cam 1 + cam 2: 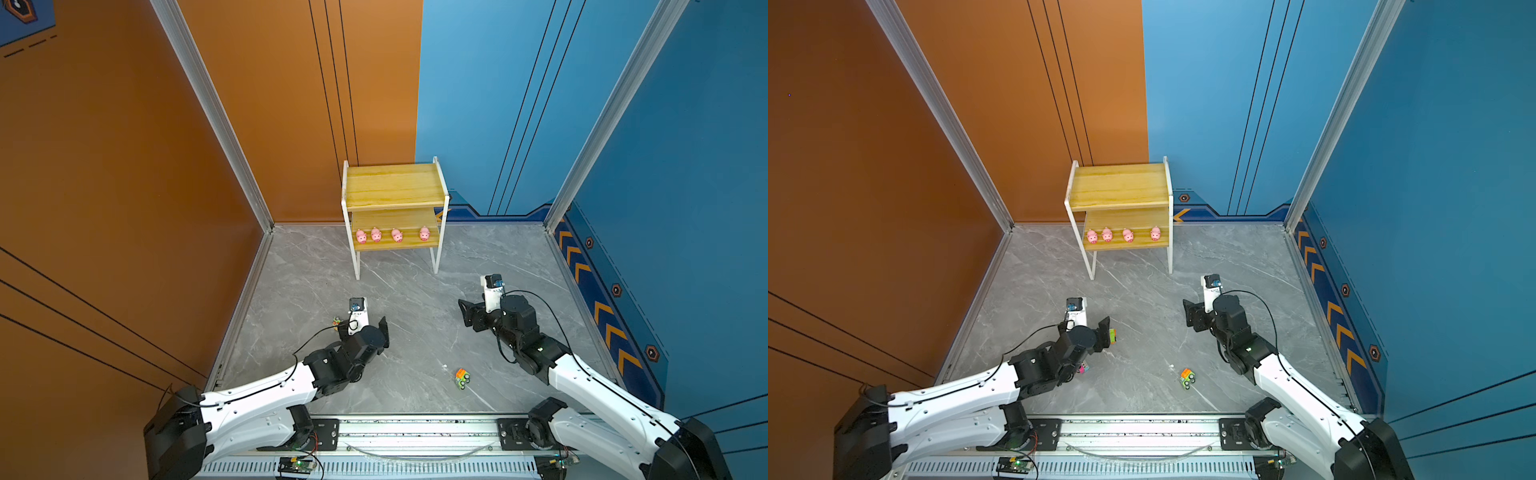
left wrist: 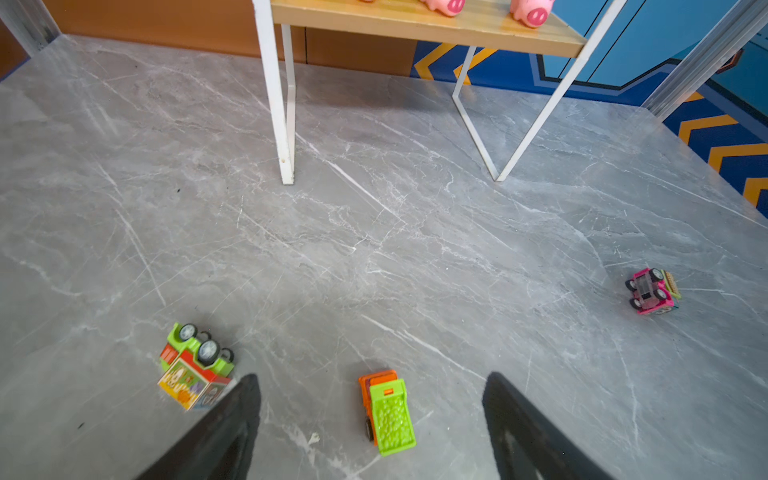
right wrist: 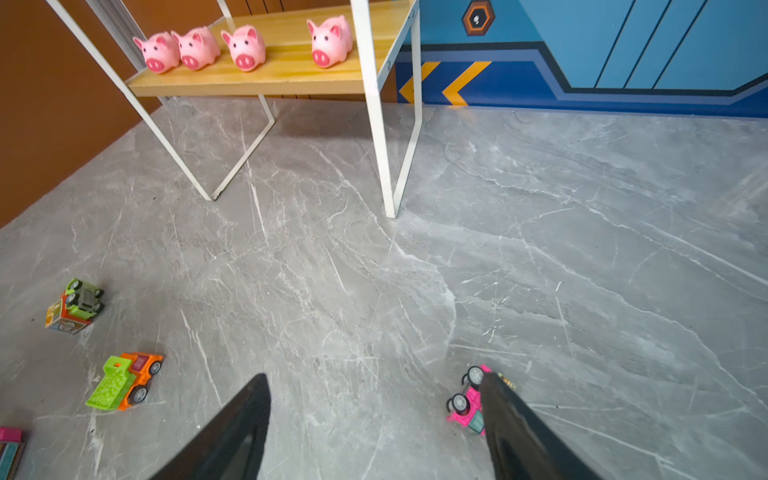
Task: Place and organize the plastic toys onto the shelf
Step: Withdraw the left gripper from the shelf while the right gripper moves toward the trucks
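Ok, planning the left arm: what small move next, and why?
Probably lower the left gripper over the orange-and-green truck and close: its jaws stand open, and the truck sits upright on the grey surface, lined up between them in the left wrist view.

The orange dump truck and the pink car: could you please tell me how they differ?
The orange dump truck stands upright on its wheels; the pink car lies on its side, wheels facing sideways. The truck has a green bed; the car's underside is pink. Both have black wheels and lie on the floor, off the shelf.
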`<state>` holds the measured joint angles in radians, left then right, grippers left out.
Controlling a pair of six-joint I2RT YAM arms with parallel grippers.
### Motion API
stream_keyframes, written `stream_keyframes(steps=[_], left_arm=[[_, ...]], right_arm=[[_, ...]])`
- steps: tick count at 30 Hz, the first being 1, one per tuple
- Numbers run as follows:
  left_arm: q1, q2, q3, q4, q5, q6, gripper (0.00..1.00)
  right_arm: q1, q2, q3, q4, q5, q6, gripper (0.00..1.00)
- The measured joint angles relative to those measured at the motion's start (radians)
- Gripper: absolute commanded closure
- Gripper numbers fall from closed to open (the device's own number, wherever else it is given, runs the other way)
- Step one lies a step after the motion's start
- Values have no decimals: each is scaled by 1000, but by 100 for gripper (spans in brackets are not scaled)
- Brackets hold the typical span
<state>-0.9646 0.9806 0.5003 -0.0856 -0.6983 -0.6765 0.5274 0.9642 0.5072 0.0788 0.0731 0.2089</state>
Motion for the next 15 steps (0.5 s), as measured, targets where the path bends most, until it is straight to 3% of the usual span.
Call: stream_keyframes(steps=[3,9,15], left_arm=[[62,-61,1,-114,36,-48,0],[260,-122,56,-301,177,-82,2],[422,-130,72,-365,327,-92,2]], right_arm=[[60,40,19,-33,29,8,16],[227,161,48,-61,72,38,15],[406,344,163,-72,132,60,16]])
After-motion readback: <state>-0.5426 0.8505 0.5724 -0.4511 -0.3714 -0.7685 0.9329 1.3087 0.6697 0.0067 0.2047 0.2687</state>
